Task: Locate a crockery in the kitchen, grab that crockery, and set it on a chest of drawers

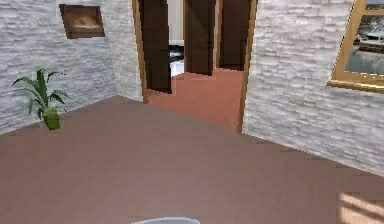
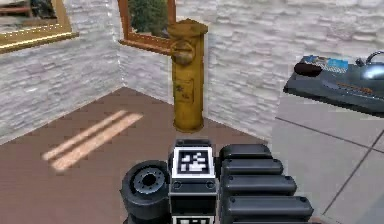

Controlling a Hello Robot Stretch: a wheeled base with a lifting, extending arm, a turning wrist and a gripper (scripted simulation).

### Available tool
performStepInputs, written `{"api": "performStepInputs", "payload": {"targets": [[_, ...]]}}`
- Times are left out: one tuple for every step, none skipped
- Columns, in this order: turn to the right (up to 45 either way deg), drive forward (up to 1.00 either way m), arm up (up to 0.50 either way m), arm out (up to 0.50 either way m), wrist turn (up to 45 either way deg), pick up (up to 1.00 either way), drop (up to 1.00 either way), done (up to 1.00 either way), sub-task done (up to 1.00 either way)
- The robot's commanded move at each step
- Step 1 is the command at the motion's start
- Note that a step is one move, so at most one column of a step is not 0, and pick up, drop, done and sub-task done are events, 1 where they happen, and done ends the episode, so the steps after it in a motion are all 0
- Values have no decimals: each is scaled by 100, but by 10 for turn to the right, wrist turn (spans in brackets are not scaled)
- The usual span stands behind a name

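The gripper (image 2: pixel 148 190) shows low down, its fingers hidden: I cannot tell whether it holds anything. Small things (image 2: pixel 326 68) lie on the desk (image 2: pixel 340 100); whether one is crockery cannot be told.

White brick walls (image 1: pixel 300 90), brown floor (image 1: pixel 180 160), potted plant (image 1: pixel 44 97), open doorway (image 1: pixel 197 85)

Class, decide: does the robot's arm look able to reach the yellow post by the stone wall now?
Probably not yet: bare floor separates the arm from the yellow post, though nothing blocks the way.
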Motion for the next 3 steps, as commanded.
{"api": "performStepInputs", "payload": {"targets": [[0, 100, 0, 0, 0, 0, 0, 0, 0], [0, 100, 0, 0, 0, 0, 0, 0, 0], [-30, 0, 0, 0, 0, 0, 0, 0, 0]]}}
